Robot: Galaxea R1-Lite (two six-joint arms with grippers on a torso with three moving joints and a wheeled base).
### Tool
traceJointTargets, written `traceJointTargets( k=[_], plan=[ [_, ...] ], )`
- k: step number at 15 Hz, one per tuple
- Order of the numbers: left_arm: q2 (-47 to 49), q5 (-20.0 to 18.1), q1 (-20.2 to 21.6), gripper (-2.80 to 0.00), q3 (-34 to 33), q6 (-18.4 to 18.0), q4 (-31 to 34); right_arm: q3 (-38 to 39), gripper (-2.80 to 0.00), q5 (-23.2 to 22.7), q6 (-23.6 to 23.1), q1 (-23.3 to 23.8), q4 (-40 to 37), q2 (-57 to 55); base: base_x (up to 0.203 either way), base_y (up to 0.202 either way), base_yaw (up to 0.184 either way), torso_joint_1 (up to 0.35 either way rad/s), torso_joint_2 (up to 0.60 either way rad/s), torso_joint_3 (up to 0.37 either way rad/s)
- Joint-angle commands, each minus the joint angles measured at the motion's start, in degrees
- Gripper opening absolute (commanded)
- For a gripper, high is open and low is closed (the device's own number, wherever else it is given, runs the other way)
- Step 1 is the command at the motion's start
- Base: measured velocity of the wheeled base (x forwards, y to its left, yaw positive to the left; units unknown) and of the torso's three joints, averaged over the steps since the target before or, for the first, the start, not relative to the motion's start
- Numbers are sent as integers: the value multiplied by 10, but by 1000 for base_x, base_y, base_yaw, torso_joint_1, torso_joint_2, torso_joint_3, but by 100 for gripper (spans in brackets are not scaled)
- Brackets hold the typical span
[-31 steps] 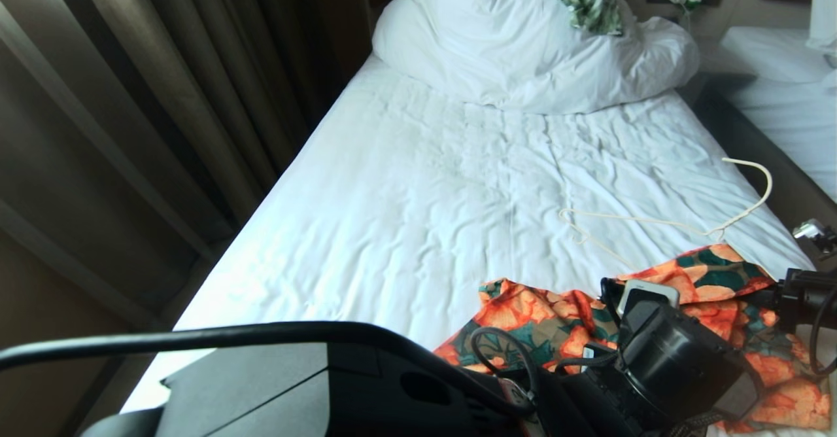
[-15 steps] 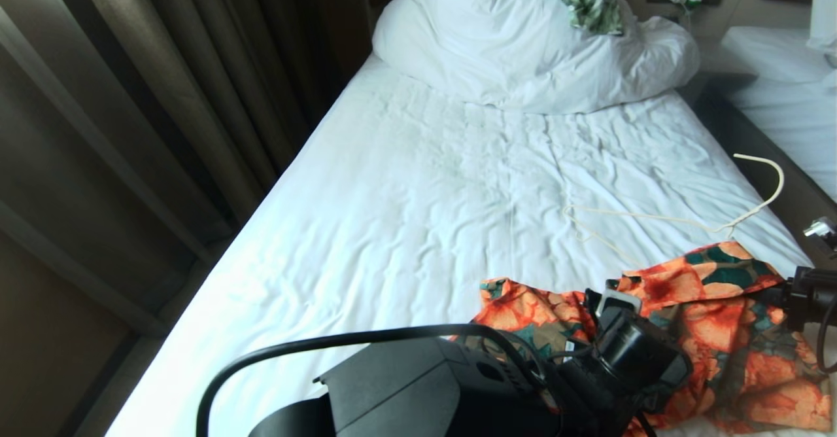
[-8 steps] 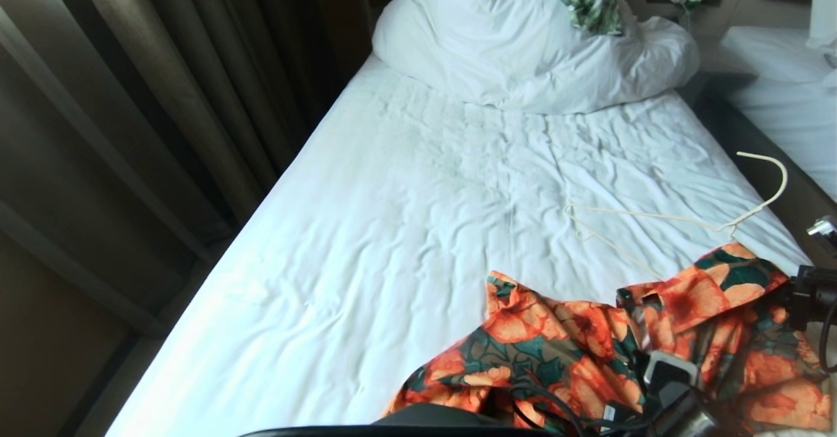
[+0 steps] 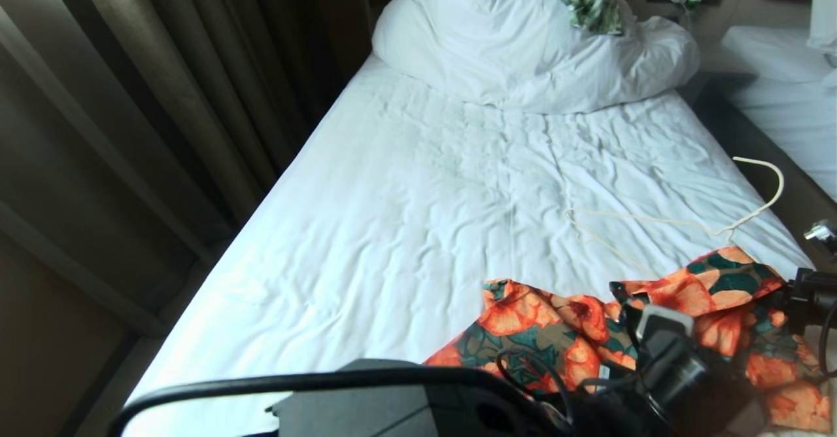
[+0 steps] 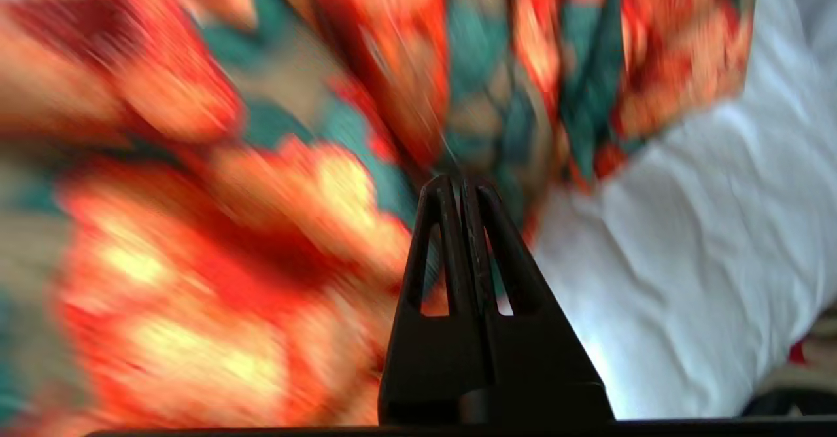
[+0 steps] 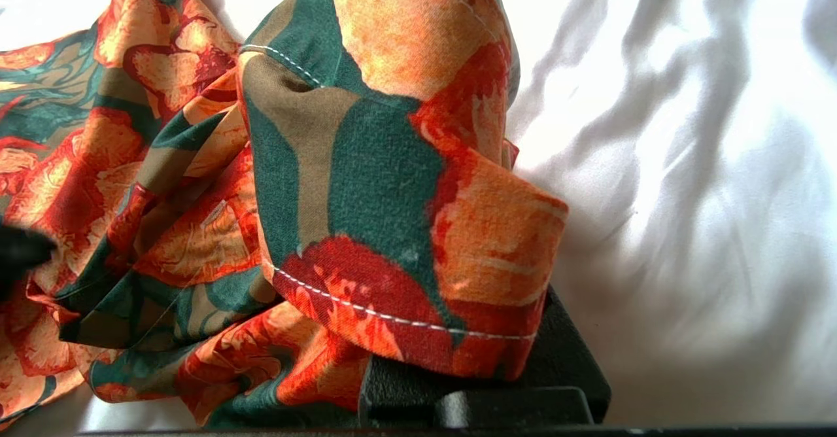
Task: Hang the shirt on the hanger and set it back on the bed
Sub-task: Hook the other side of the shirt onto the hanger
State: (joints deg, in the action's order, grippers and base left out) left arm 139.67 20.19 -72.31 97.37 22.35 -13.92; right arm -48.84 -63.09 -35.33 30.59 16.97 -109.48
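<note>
Shirt-spreading step: right gripper (image 6: 458, 358) clenched on the shirt (image 4: 562, 332); left gripper (image 5: 461, 192) clenched, seemingly empty. Next: thread the hanger (image 4: 660, 222), at one o'clock.

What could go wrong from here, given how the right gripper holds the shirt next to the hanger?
The right gripper pinches only a folded hem of the shirt, so the cloth might slip free. The left gripper is shut but seemingly empty, leaving that side unheld. The hanger lies near the bed edge and could be dragged off.

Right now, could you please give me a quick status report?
Left gripper shut, seemingly empty, over floral orange-and-teal shirt. Right gripper shut on its sleeve hem. Cream wire hanger bare on white-sheeted bed, partly under shirt.
</note>
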Motion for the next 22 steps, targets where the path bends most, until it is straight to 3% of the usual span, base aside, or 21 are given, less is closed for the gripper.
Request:
traceJointTargets(
  k=[1,4,10,14,15,22],
  plan=[
    [-19,1,19,-280,18,-6,-1,1,-280,-4,-4,0,1,-4,0,0,0,0,0,0],
    [-2,1,39,-280,62,-41,1,1,-280,-4,-4,1,1,-6,0,0,0,0,0,0],
    [37,2,39,-280,104,-45,11,-3,-280,-5,-4,1,1,-7,0,0,0,0,0,0],
    [64,1,50,-280,114,-70,9,-2,-280,-6,-3,1,1,-5,0,0,0,0,0,0],
    [64,1,53,0,114,-70,9,-3,-280,-6,-3,1,1,-5,0,0,0,0,0,0],
    [70,4,56,0,114,-97,-11,-2,-280,-7,-4,0,1,-5,0,0,0,0,0,0]
  ],
)
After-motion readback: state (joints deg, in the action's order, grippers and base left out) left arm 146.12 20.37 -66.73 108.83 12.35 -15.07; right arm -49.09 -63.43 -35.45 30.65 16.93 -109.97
